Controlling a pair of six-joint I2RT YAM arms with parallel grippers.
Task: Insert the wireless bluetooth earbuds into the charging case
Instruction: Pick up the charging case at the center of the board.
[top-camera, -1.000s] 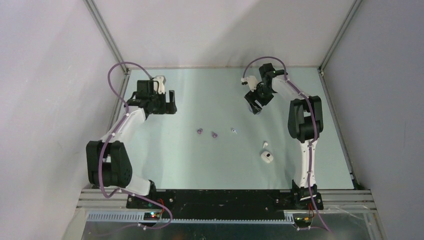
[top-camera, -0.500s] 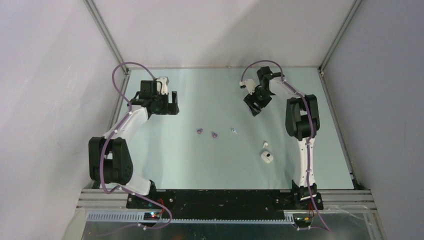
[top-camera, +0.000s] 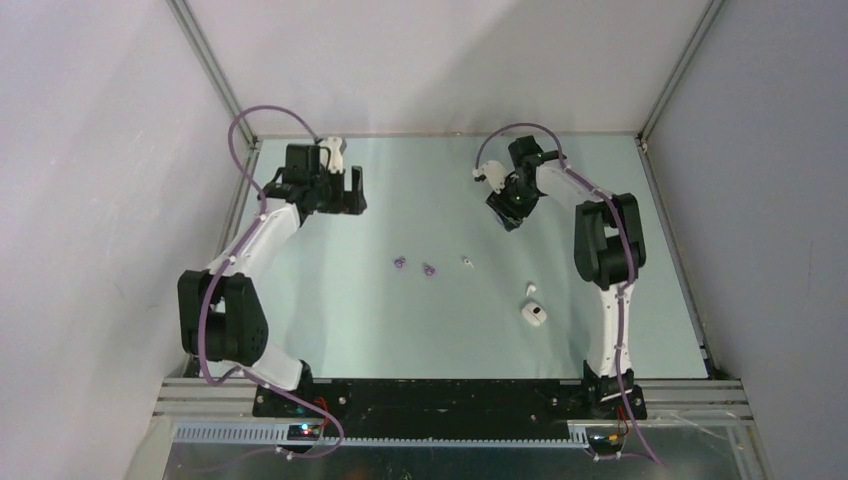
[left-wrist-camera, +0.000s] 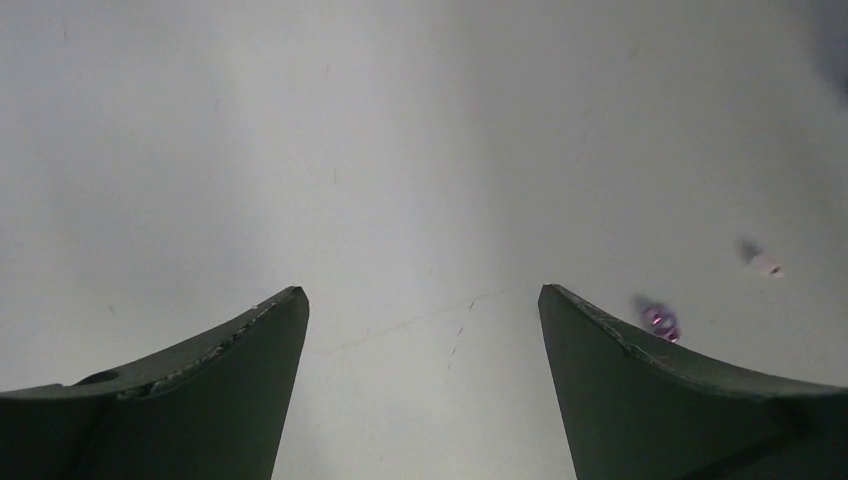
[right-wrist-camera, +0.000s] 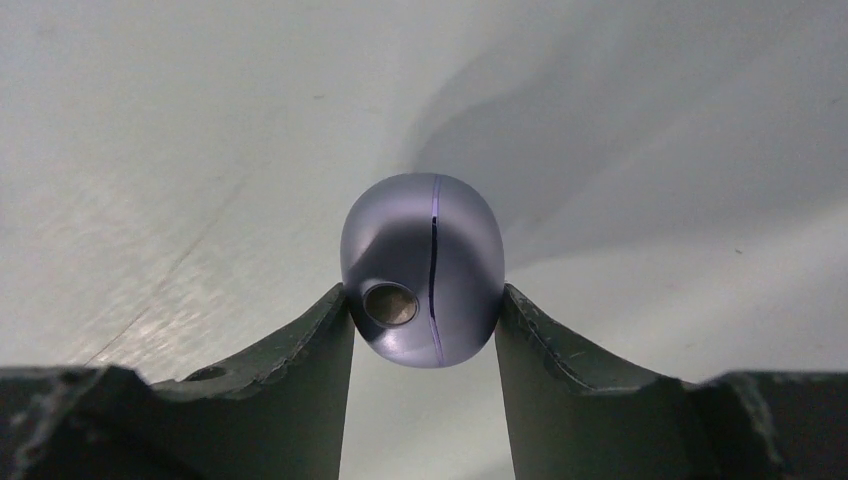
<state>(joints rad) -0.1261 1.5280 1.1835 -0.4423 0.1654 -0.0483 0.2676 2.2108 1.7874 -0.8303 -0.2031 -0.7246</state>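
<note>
My right gripper (top-camera: 504, 214) is at the back right of the table and is shut on a pale purple, rounded charging case (right-wrist-camera: 422, 268). The case is closed, with a seam and a round port facing the right wrist camera, and it still rests on the table. My left gripper (top-camera: 352, 196) is open and empty at the back left. Two purple earbuds (top-camera: 400, 263) (top-camera: 429, 270) and a white earbud (top-camera: 467, 261) lie mid-table. A second white earbud (top-camera: 531, 289) lies further right. The left wrist view shows one purple earbud (left-wrist-camera: 660, 322) and one white earbud (left-wrist-camera: 766, 265) beyond the right finger.
A small white case (top-camera: 534, 314) lies on the table just in front of the right-hand white earbud. Metal frame posts (top-camera: 215, 75) and grey walls close in the table at the back and sides.
My left gripper has moved to the right and a little toward the back, still open. My right gripper has closed on the purple case.
</note>
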